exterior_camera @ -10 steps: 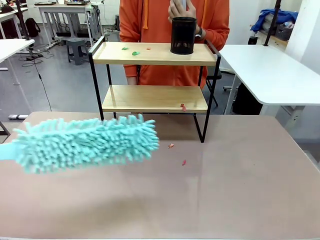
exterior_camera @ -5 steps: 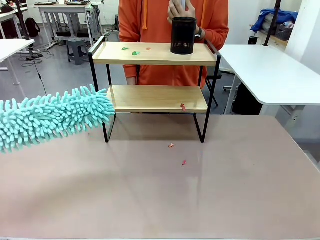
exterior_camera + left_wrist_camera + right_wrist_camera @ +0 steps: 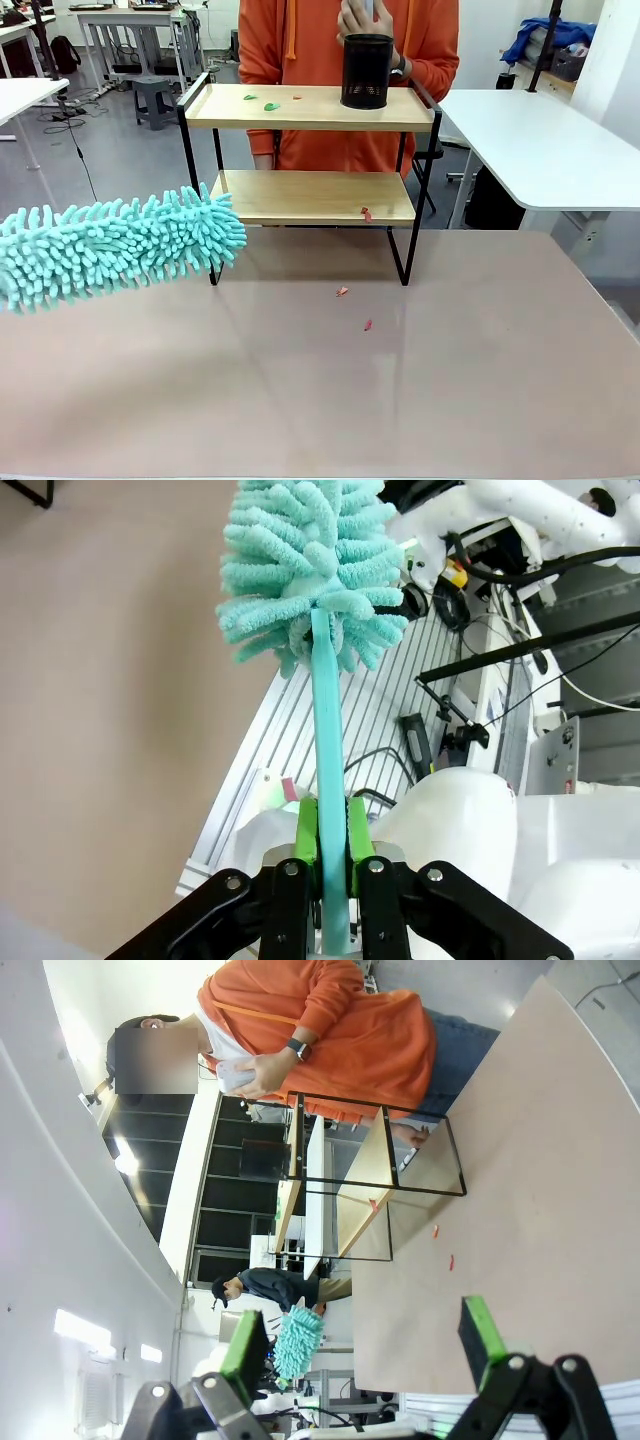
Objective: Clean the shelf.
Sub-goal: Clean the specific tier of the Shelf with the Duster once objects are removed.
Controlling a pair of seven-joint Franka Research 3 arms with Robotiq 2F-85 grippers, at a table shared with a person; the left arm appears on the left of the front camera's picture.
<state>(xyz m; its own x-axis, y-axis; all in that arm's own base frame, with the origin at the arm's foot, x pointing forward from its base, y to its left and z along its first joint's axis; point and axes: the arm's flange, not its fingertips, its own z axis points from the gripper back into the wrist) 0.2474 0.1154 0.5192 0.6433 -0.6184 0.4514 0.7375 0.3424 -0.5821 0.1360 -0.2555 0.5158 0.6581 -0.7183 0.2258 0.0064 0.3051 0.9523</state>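
Pale smooth wood and matt black metal shelf; fluffy teal cloth duster.

— Where's the shelf?
— Upright at the table's far side, on its legs.
— Its look?
— Two light wooden boards in a thin black frame.
— Clean?
— No: green scraps on the top board's left part, a red scrap on the lower board's right.

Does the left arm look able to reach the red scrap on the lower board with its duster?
Probably yes. The duster, held in the left gripper, has its tip by the shelf's left front leg at about board height, and the lower board is bare up to the red scrap.
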